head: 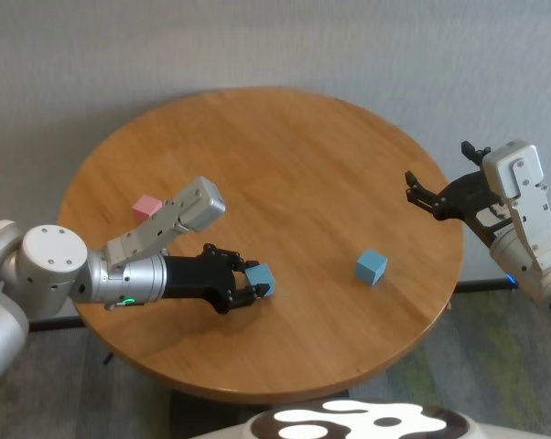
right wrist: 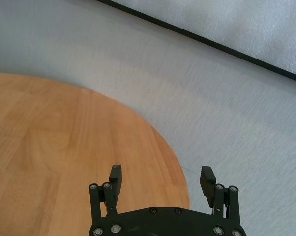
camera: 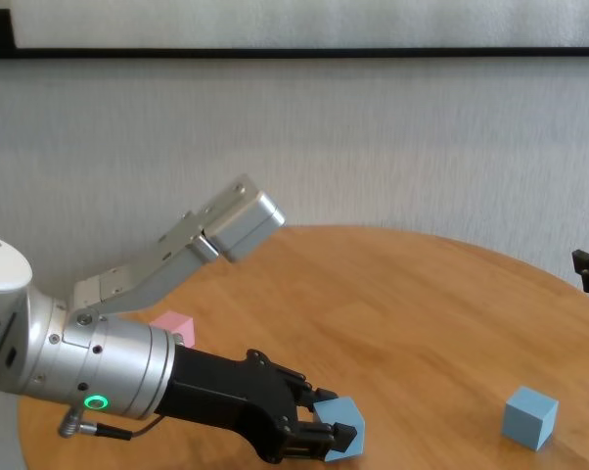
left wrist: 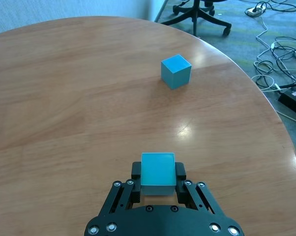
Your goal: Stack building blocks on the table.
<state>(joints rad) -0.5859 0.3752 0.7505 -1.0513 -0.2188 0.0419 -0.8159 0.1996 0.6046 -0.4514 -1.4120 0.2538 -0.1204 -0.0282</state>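
My left gripper (head: 253,282) is shut on a light blue building block (head: 261,277), held near the front middle of the round wooden table (head: 285,165); the block (left wrist: 158,169) shows between the black fingers in the left wrist view and in the chest view (camera: 346,424). A second light blue block (head: 371,267) sits on the table to the right (left wrist: 176,71) (camera: 529,416). The pink block (head: 146,208) rests at the table's left, behind my left arm (camera: 173,328). My right gripper (head: 413,189) hangs open over the table's right edge (right wrist: 160,181), holding nothing.
Office chair legs (left wrist: 199,12) and floor cables (left wrist: 281,54) lie beyond the table's right edge. A grey wall (camera: 373,147) stands behind the table.
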